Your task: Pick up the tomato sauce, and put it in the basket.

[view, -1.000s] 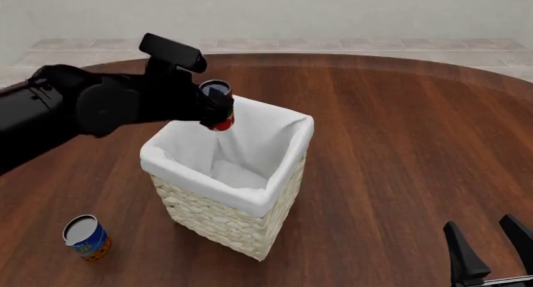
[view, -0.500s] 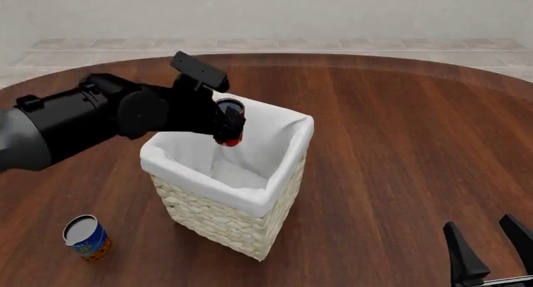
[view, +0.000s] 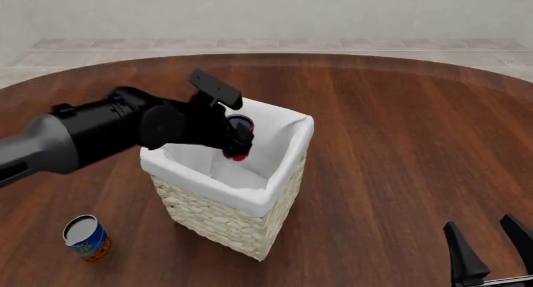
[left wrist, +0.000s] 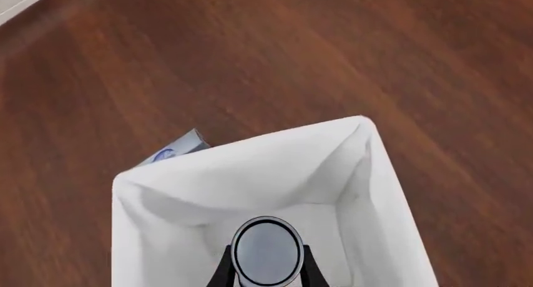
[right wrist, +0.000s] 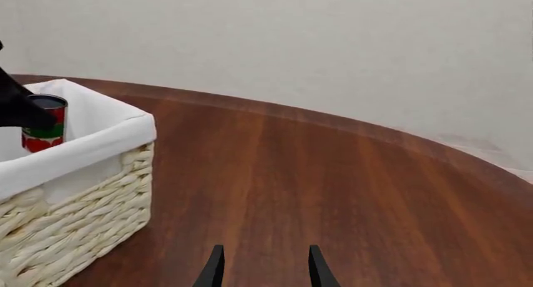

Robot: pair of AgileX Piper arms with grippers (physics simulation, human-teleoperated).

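**Tomato sauce held over the basket mouth**

From the front view I have the left gripper (view: 236, 139) reaching in from the left, its jaws pinching the tomato sauce (view: 238, 137) by its sides. The can sits upright, dark top up, inside the outline of the basket (view: 224, 221) opening, its lower end dipping just below the white liner rim. In the left wrist view I look straight down on the can's round top (left wrist: 266, 251) with a black finger (left wrist: 221, 273) pressed against each side and the white liner (left wrist: 249, 168) all around beneath it. The right wrist view shows the red and green label (right wrist: 44, 130) just above the near rim.

My right gripper (view: 490, 252) rests low at the near right of the bench (view: 400, 143), jaws spread and holding nothing, well apart from the basket. A blue-and-orange can (view: 86, 237) stands on the bench near the basket's left side.
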